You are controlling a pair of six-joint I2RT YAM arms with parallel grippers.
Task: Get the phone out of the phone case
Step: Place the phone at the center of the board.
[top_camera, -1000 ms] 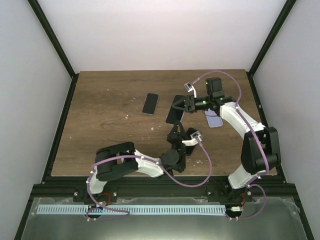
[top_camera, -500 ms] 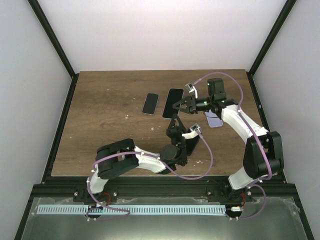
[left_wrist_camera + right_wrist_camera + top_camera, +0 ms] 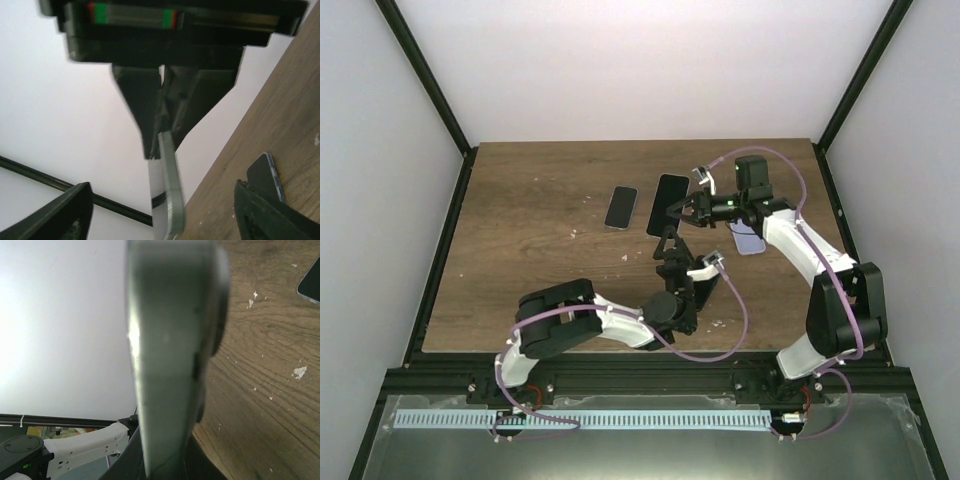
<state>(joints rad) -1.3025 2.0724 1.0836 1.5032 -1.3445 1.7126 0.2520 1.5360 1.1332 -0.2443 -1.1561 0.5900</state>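
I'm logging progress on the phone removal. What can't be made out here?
Top view: whether the dark slab in the right hand is phone, case or both; too small.
Right wrist: slab close up, blurred, hiding the fingers.
Top view: lilac item partly under the right arm.

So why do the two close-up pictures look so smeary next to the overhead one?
Right wrist view: the phone sits almost against the lens, so it is out of focus, with a glare streak on its edge. Left wrist view: the right gripper is soft against a bright white wall. Top external view: sharp, evenly lit table.
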